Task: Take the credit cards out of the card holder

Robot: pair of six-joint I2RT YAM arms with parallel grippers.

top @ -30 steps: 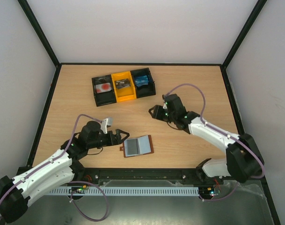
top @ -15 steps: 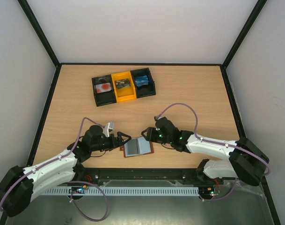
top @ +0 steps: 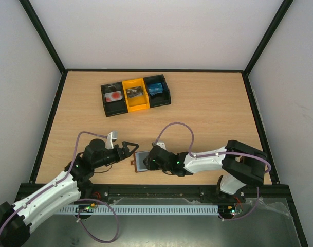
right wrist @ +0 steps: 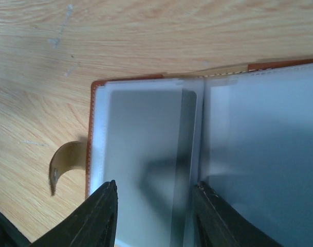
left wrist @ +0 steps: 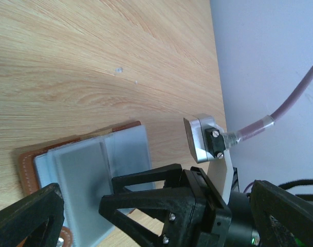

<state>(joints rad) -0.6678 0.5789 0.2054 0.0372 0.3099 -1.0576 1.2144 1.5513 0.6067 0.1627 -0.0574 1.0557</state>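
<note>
My left claw is spread wide and empty, just left of the card holder. The card holder lies open and flat on the bench, grey-blue panels up and its brown tab curling out. My right claw is apart, straddling the left panel; I cannot tell whether it touches. The three-bin tray sits well behind.
</note>
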